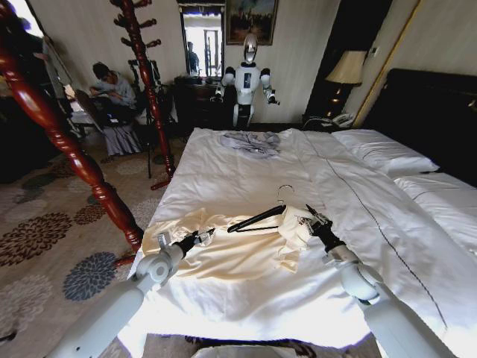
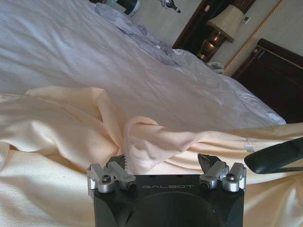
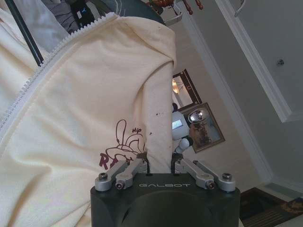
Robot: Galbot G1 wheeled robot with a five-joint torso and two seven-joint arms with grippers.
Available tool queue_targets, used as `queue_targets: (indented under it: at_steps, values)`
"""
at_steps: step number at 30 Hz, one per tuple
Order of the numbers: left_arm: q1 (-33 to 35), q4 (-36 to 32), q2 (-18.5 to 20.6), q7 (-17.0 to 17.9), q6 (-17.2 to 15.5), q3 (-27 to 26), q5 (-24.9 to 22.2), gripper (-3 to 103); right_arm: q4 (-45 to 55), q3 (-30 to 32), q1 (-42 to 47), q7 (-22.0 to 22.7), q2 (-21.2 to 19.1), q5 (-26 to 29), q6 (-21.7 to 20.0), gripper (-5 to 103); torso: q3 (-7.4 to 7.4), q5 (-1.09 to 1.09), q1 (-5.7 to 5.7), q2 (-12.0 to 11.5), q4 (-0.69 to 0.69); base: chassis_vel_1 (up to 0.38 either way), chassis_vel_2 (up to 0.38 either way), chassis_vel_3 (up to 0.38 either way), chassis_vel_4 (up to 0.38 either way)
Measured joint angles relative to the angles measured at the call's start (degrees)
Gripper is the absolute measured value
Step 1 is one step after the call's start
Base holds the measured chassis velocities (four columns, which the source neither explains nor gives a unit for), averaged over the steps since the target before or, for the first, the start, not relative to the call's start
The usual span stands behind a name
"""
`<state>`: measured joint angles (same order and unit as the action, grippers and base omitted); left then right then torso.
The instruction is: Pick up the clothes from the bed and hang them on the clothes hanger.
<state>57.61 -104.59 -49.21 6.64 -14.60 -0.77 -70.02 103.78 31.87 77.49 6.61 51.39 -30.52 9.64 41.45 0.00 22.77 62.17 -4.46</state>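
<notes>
The thin black triangular clothes hanger (image 1: 257, 218) lies on the wide white-sheeted bed (image 1: 223, 179), silvery hook toward the far side; its right end is hidden under bunched fabric. The pale cream-yellow garment (image 1: 238, 257) sprawls crosswise. Right gripper (image 1: 307, 221): jaws clamped on a raised fold. Left gripper (image 1: 203, 237): jaws wide, apparently touching cloth.

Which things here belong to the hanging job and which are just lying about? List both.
Job: cream garment, pinched by the right gripper; black hanger lying on it; bed; left gripper, open at the garment's edge.

Lying about: grey garment, pillows, wooden coat stand, lamp.
</notes>
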Motion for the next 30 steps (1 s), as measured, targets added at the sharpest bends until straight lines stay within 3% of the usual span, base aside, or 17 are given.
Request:
queue_targets:
  at_steps: [15,27,30]
  values:
    - [-0.4,-3.0,1.2,0.3,-0.1,1.3,0.0,85,0.1,0.4,0.2,0.0,-0.3,0.1,0.0,19,0.00,0.00,0.00,0.0,0.00,0.000,0.000,0.000,0.000]
    - [-0.9,-0.5,0.1,-0.2,-0.2,2.0,0.7,85,0.2,0.8,0.7,0.0,-0.3,0.2,-0.1,19,0.00,0.00,0.00,0.0,0.00,0.000,0.000,0.000,0.000]
    - [-1.6,0.1,-0.5,-0.3,-0.1,2.1,0.7,80,0.2,0.9,0.9,0.0,-0.3,0.2,-0.1,19,0.00,0.00,0.00,0.0,0.00,0.000,0.000,0.000,0.000]
